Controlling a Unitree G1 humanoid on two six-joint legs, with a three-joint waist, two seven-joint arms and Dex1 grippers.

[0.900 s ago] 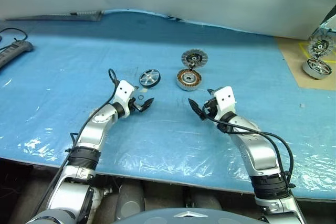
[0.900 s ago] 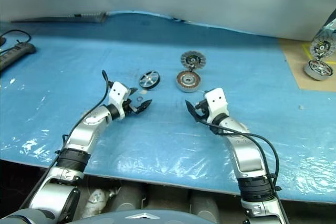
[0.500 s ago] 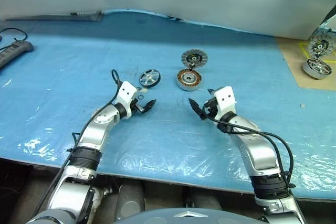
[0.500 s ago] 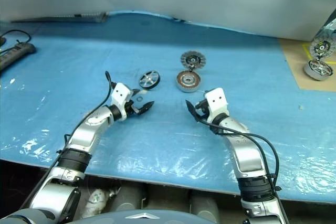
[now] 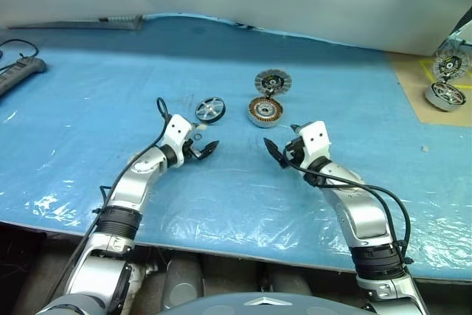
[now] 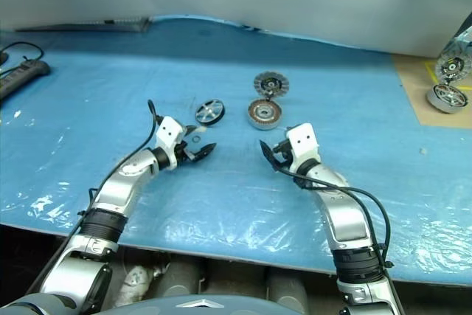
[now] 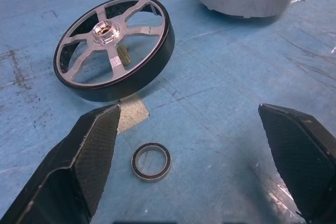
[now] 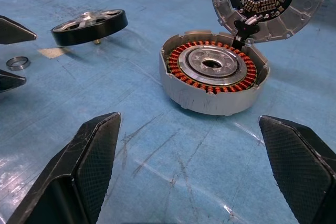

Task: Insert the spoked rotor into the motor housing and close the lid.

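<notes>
Both claws released, nothing grasped.
A small bearing ring lies just before the spoked rotor, motor housing beyond, lid propped against it.

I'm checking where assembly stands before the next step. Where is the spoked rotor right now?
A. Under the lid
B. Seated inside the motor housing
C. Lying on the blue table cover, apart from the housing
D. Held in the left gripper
C: the spoked rotor lies on the blue table cover, apart from the motor housing, ahead of the open, empty left gripper.
</notes>
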